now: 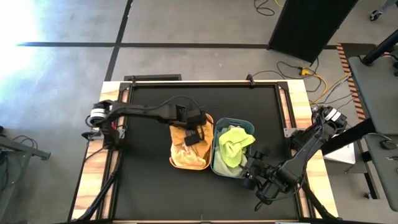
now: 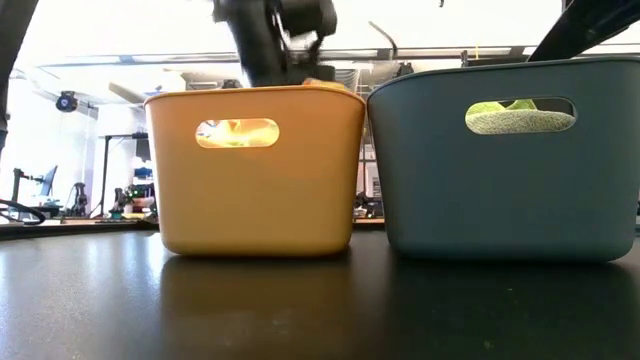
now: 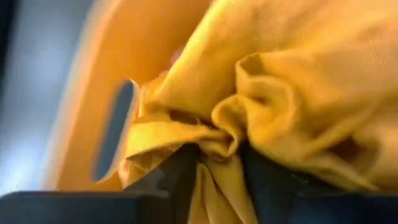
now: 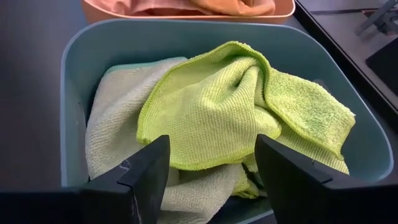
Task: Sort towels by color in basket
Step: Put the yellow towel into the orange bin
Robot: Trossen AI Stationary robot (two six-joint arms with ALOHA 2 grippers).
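An orange basket (image 1: 189, 160) and a teal basket (image 1: 219, 163) stand side by side mid-table. The orange one holds yellow and mustard towels (image 1: 185, 152), which also show through its handle slot (image 2: 238, 132). The teal one holds a lime green towel (image 4: 217, 106) lying on a pale green one (image 4: 118, 118). My left gripper (image 3: 219, 155) reaches down into the orange basket, shut on a mustard-yellow towel (image 3: 273, 81). My right gripper (image 4: 211, 155) hovers open at the teal basket's near right corner (image 1: 252, 167), touching nothing. My left gripper pinches a bunched fold of the mustard-yellow towel (image 3: 217, 134) between its two fingers (image 3: 183, 171), coming from above and pointing down into the orange basket. How many layers it has, I cannot tell. The rest of the towel lies crumpled inside the basket beside its wall (image 3: 93, 112).
The two baskets stand close together (image 2: 365, 170) on the black table top (image 1: 149, 186). Bare black surface lies to the left, far and near sides of the baskets. Wooden rails (image 1: 298, 106) edge the table, and cables lie on the floor beyond it.
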